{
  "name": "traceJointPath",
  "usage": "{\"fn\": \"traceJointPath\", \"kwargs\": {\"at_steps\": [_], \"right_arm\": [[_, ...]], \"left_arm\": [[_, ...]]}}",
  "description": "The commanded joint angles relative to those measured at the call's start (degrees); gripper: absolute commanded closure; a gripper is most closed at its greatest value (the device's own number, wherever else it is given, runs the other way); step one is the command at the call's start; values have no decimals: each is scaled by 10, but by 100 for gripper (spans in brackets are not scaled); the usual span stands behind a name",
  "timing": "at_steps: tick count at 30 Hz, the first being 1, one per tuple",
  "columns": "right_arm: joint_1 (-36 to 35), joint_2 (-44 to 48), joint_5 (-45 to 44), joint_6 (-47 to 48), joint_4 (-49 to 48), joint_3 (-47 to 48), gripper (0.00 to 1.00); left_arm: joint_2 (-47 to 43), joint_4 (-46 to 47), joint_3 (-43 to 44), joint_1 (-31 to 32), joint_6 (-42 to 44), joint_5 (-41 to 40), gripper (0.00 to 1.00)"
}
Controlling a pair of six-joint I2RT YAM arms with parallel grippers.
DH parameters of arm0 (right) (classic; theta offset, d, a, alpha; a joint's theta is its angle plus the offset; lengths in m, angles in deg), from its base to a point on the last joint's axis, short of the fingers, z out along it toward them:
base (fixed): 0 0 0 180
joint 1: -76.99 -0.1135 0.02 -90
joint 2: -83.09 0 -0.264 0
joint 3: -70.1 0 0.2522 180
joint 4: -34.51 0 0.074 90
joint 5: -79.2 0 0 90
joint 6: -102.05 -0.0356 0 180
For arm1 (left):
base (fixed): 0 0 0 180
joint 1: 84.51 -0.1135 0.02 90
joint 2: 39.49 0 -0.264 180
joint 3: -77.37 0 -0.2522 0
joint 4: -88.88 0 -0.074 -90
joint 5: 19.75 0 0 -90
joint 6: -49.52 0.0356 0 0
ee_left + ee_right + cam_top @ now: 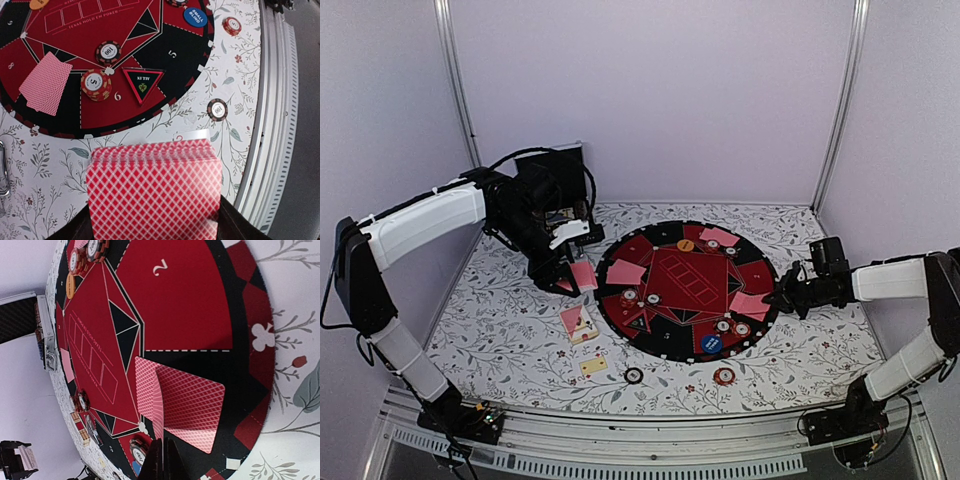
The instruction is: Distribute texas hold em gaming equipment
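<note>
— Left gripper?
— Left of centre in the top view, beside the mat. Fingers clamped on the deck.
— Right gripper?
— At the mat's right edge. Fingers pinched together on a single card.

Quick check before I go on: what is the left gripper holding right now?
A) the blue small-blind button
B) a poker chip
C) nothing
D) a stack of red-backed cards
D: the left wrist view shows the left gripper shut on a stack of red-backed cards, held over the flowered table just outside the round mat.
</note>
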Motion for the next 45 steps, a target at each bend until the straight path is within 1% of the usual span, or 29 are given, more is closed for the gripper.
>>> {"fn": "traceJointPath", "kwargs": {"at_steps": [1,2,6,8,12,13,14,15,16,19,21,25,28,32,36,39,41,43,45], "right_arm": [[3,-7,-40,15,30,1,97],[3,-6,-44,17,38,3,93],[3,9,-62,27,73,14,64],[3,23,-76,29,94,22,45],[3,47,-98,36,144,53,32],[2,51,-107,39,161,65,27],[3,53,-118,44,182,80,19],[2,55,-124,48,192,92,9],[3,60,-126,50,197,102,2],[5,72,-119,43,195,130,1],[12,70,-92,26,187,141,1],[13,59,3,25,113,134,1],[-12,64,6,16,93,148,1],[-73,47,17,6,76,186,1],[-153,-4,52,-13,31,229,1],[-225,-64,82,-33,-18,273,1],[-264,-111,90,-38,-23,318,1],[-297,-155,104,-38,-23,360,1],[-322,-209,129,-48,-61,390,1]], "left_arm": [[-16,4,-2,5,4,8,100],[-16,3,-1,5,4,8,100],[-15,2,0,5,5,9,100],[-14,2,1,5,5,10,100],[-13,2,2,5,6,11,100],[-13,1,2,5,6,11,100],[-12,1,2,5,6,11,100],[-13,1,3,5,6,12,100],[-12,1,3,6,6,13,100],[-13,2,1,5,6,13,100],[-14,2,0,5,5,13,100],[-18,3,-1,6,5,12,100],[-21,3,-2,6,5,11,100],[-19,5,0,6,3,12,100],[-18,7,3,6,1,9,100],[-16,6,3,6,0,6,100],[-17,7,6,6,-1,7,100],[-17,7,8,6,-2,8,100],[-15,7,10,7,-4,10,100]]}}
